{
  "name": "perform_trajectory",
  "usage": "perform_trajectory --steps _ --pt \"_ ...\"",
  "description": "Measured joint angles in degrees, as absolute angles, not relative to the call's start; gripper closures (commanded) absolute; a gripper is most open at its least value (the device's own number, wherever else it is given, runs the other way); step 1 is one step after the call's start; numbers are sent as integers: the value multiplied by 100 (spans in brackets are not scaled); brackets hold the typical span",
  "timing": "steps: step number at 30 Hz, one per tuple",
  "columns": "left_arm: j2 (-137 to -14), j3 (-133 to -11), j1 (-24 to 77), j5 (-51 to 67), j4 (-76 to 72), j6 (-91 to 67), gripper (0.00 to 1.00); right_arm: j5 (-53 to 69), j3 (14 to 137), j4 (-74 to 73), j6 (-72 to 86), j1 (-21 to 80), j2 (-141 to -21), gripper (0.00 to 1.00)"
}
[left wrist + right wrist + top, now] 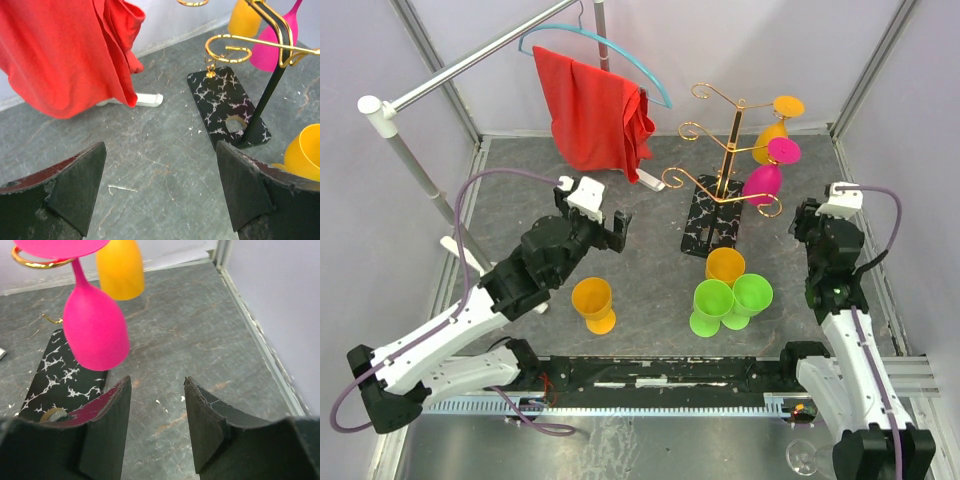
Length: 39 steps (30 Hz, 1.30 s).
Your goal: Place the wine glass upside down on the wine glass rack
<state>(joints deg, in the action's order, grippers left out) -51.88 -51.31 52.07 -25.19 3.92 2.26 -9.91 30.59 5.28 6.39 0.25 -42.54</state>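
Observation:
The wine glass rack [725,150] is a gold scroll tree on a black marbled base [713,218]. A pink wine glass [763,180] hangs upside down from a right-hand arm, with an orange one [775,128] hanging behind it. My right gripper [807,218] stands open just right of the pink glass, apart from it. In the right wrist view the pink glass [95,332] hangs free ahead and left of the right gripper [157,390], which has only table between its fingers. My left gripper [595,215] is wide open and empty left of the rack; the left wrist view shows the left gripper [160,150] over bare table.
An orange glass [593,303] stands at centre left. Two green glasses [713,305] and an orange one [725,265] cluster in front of the rack base. A red cloth [590,110] on a blue hanger [620,55] hangs from a rail at the back left.

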Motion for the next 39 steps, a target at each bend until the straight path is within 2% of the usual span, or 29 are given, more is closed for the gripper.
perform_trajectory --steps 10,18,31,39 --pt "-5446 -6346 5210 -2947 3514 -1212 2 -1570 4163 -1684 1273 25 -3983 45" --pt "-5601 -6624 5207 -2917 5450 -2180 5 -1553 5002 -2886 1544 25 -4064 43" --pt "-5833 -6506 5207 -2443 6521 -2842 13 -1409 5540 -3203 1649 25 -4788 41" --pt "-5872 -6117 5210 -2279 6635 -3009 26 -1402 5892 -3223 1625 25 -4987 41"
